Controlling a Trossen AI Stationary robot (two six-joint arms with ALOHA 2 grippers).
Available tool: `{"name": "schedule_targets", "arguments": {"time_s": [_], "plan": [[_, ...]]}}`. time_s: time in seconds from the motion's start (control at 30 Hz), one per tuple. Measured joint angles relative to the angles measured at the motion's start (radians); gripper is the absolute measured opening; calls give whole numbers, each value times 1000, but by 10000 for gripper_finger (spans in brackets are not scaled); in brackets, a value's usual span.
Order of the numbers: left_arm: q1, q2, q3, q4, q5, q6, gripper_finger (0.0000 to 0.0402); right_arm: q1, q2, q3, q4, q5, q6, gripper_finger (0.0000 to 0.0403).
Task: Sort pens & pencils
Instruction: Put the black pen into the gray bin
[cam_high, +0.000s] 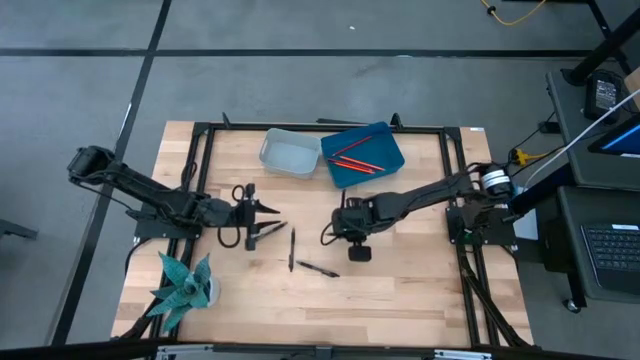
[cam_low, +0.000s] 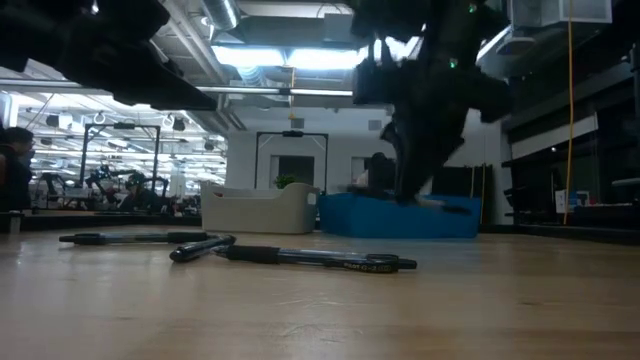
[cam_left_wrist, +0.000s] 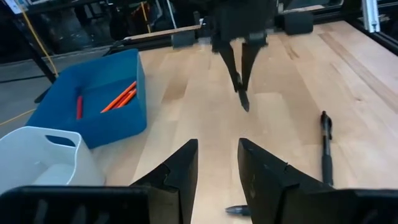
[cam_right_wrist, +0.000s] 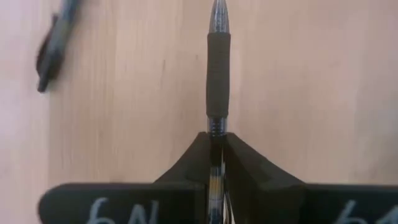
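1. Holding one of the pens (cam_right_wrist: 218, 62) pinched between its closed fingers, the right gripper (cam_high: 357, 243) hangs over the middle of the table (cam_high: 420, 290), with the pen's grip end poking out past the fingertips.
2. Carry it level to the white bin (cam_high: 291, 153), which I judge to be the pens' place since the pencils (cam_high: 352, 160) already lie in the blue tray (cam_high: 385, 160) touching it.
3. Keep the squeeze firm; the grip looks to sit near the middle of the pen, but a fast swing could still tilt or pivot it.
4. Release low inside the bin, not from above the rim, so the pen does not bounce out.
5. The left gripper (cam_high: 262, 222) waits near the table's left side with its fingers (cam_left_wrist: 180, 171) parted and nothing between them, beside three more pens lying loose (cam_high: 292, 248).
6. The white bin's floor looks bare from above, though the detail is too small to be sure.
7. Exactly how many pencils are in the tray is hard to tell.
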Motion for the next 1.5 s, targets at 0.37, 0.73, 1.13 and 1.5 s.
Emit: {"name": "schedule_targets", "arguments": {"time_s": [0.37,0.73,1.13,1.5], "plan": [[4,0,0,24,0,29,108,20,-172,3,-53,150,1,30],[15,0,0,50,0,42,108,95,-300,4,-58,299,-1,29],[15,0,0,77,45,47,108,67,-380,-180,101,311,1,29],[28,1,0,93,45,47,108,48,-635,-547,656,233,-77,29]]}}
